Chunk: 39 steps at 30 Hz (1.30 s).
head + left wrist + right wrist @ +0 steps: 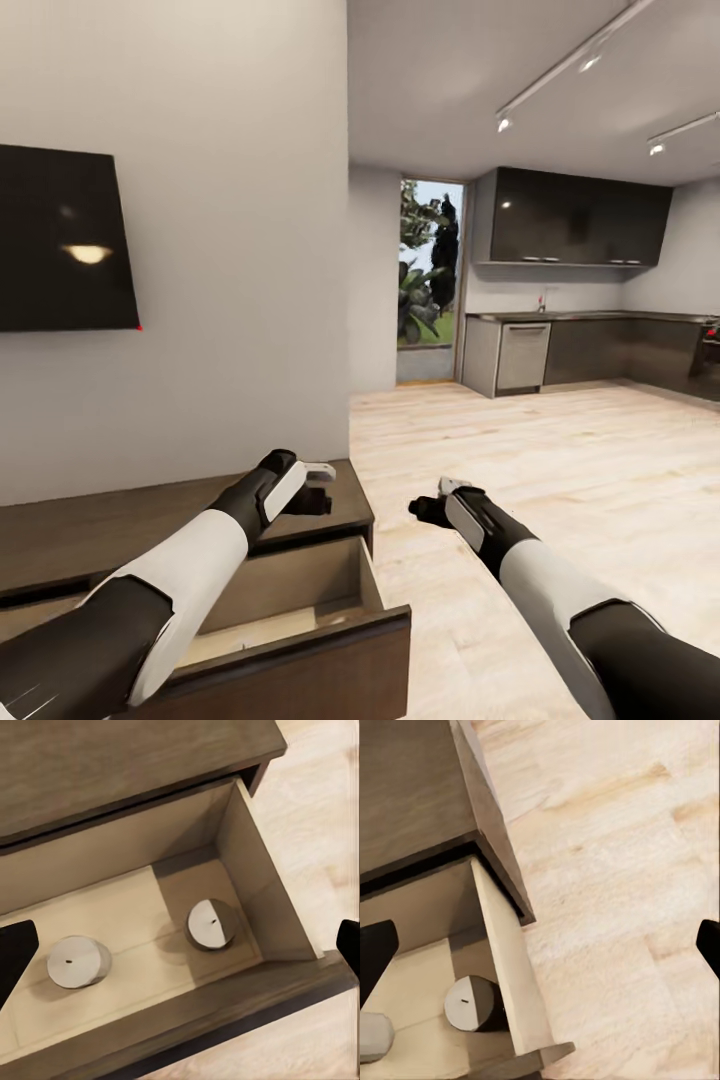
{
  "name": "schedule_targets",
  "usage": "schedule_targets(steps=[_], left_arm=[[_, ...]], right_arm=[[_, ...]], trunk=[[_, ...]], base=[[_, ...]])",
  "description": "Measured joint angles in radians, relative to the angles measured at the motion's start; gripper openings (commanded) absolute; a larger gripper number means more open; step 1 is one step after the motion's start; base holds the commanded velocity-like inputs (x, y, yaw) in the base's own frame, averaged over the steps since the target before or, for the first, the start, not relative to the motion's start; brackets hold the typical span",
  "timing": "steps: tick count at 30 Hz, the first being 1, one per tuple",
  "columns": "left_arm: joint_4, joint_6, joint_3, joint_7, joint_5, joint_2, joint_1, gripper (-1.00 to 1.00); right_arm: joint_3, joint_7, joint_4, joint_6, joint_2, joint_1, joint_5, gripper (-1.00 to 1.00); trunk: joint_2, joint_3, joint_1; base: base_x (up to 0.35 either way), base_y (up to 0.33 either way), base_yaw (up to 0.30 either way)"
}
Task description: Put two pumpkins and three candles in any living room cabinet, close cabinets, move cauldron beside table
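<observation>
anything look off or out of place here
Only the cabinet: one drawer stands pulled out, with two candles upright and apart inside it. Nothing looks spilled, tipped or damaged.

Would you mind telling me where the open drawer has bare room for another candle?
Two candles lie in the drawer. Bare floor runs along the back wall behind them, and between the pair. The corner by the right-hand candle and side wall is tightest.

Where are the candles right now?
Two candles lie inside the open drawer of the cabinet, below the left gripper.
</observation>
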Motion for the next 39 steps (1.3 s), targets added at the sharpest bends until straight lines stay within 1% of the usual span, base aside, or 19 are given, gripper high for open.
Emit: schedule_targets(steps=[1, 2, 5, 6, 8, 10, 11, 16, 21, 24, 28, 31, 38, 39], left_arm=[[0.0, 0.0, 0.0, 0.0, 0.0, 0.0, 0.0, 1.0], [0.0, 0.0, 0.0, 0.0, 0.0, 0.0, 0.0, 1.0], [0.0, -0.001, 0.0, -0.002, 0.0, -0.001, 0.0, 1.0], [0.0, -0.001, 0.0, -0.004, 0.0, -0.001, 0.0, 1.0], [-0.001, -0.002, 0.0, -0.005, 0.0, -0.002, 0.0, 1.0], [-0.008, -0.002, 0.0, -0.007, 0.0, -0.002, 0.0, 1.0], [-0.019, -0.002, 0.001, -0.008, 0.0, -0.002, 0.001, 1.0], [-0.06, -0.003, -0.001, -0.009, -0.001, -0.004, 0.019, 1.0], [-0.119, -0.003, -0.003, -0.012, -0.001, -0.007, 0.05, 1.0], [-0.159, -0.003, -0.004, -0.013, -0.002, -0.007, 0.073, 1.0], [-0.177, -0.002, -0.006, -0.014, -0.002, -0.008, 0.085, 1.0], [-0.182, 0.003, -0.009, -0.025, -0.002, -0.009, 0.09, 1.0], [-0.184, 0.037, -0.013, -0.039, -0.003, -0.01, 0.092, 1.0], [-0.184, 0.058, -0.013, -0.04, -0.004, -0.01, 0.092, 1.0]], right_arm=[[-0.004, 0.0, -0.007, -0.003, -0.009, 0.004, -0.001, 1.0], [-0.017, 0.0, -0.019, -0.007, -0.024, 0.019, -0.002, 1.0], [-0.052, 0.001, -0.035, -0.011, -0.037, 0.049, -0.003, 1.0], [-0.079, 0.001, -0.044, -0.015, -0.044, 0.071, -0.003, 1.0], [-0.106, 0.002, -0.053, -0.028, -0.053, 0.095, -0.003, 1.0], [-0.151, 0.003, -0.061, -0.083, -0.065, 0.138, -0.003, 1.0], [-0.162, 0.003, -0.063, -0.112, -0.069, 0.153, -0.003, 1.0], [-0.18, 0.003, -0.066, -0.16, -0.074, 0.195, -0.004, 1.0], [-0.185, 0.005, -0.067, -0.17, -0.083, 0.21, -0.004, 1.0], [-0.186, 0.011, -0.067, -0.18, -0.087, 0.23, -0.004, 1.0], [-0.187, 0.015, -0.066, -0.226, -0.089, 0.246, -0.005, 1.0], [-0.187, 0.016, -0.066, -0.246, -0.089, 0.251, -0.006, 1.0], [-0.188, 0.016, -0.062, -0.26, -0.091, 0.27, -0.005, 1.0], [-0.189, 0.017, -0.062, -0.261, -0.093, 0.277, -0.005, 1.0]], trunk=[[0.007, 0.004, -0.004], [0.014, 0.009, -0.008], [0.035, 0.022, -0.019], [0.042, 0.026, -0.023], [0.056, 0.035, -0.031], [0.07, 0.044, -0.038], [0.077, 0.048, -0.042], [0.112, 0.07, -0.061], [0.147, 0.092, -0.081], [0.168, 0.105, -0.092], [0.196, 0.122, -0.107], [0.217, 0.132, -0.119], [0.266, 0.155, -0.146], [0.273, 0.158, -0.15]], base=[[0.0, 0.0, -0.212], [0.0, 0.0, -0.211], [0.0, 0.0, -0.209], [0.0, 0.0, -0.207], [0.0, 0.0, -0.206], [0.0, 0.0, -0.206], [0.0, 0.0, -0.205], [0.0, 0.0, -0.205], [0.0, 0.0, -0.205], [0.0, 0.0, -0.205], [0.0, 0.0, -0.133], [0.0, 0.0, -0.047], [0.0, 0.0, -0.011], [0.0, 0.0, -0.002]])
